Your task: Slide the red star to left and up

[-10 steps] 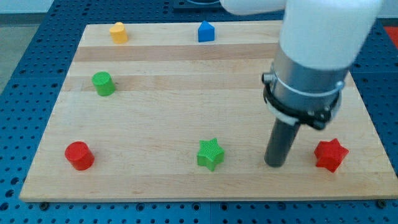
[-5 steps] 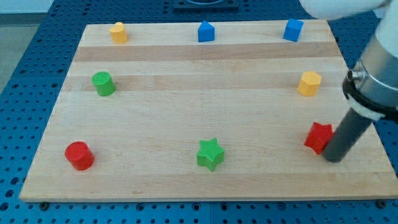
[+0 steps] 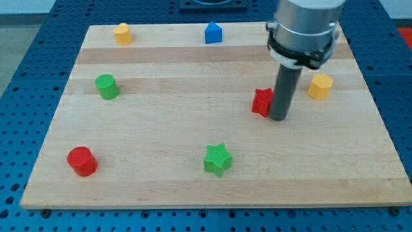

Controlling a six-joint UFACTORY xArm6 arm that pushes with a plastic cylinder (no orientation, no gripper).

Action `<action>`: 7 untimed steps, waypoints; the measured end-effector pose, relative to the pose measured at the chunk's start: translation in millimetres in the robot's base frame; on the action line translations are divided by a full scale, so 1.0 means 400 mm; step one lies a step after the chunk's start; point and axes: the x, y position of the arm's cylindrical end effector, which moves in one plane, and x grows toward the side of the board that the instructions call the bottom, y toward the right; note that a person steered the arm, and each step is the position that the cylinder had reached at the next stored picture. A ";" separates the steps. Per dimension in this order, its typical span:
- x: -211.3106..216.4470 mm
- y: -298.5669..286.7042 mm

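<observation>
The red star [image 3: 261,102] lies on the wooden board [image 3: 193,129], right of centre and partly hidden by my rod. My tip [image 3: 279,118] rests on the board and touches the star's right side. A yellow hexagon block [image 3: 320,86] lies just to the right of the rod.
A green star [image 3: 217,159] lies at bottom centre. A red cylinder [image 3: 82,160] is at bottom left and a green cylinder [image 3: 107,86] at left. A yellow block [image 3: 123,33] and a blue block [image 3: 213,32] lie near the top edge.
My tip went from left of the red star to its right side, then pushed it up and to the left. The arm now hides the blue block at top right.
</observation>
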 end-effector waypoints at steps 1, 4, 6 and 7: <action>-0.034 -0.063; -0.119 -0.194; -0.161 -0.102; -0.195 -0.050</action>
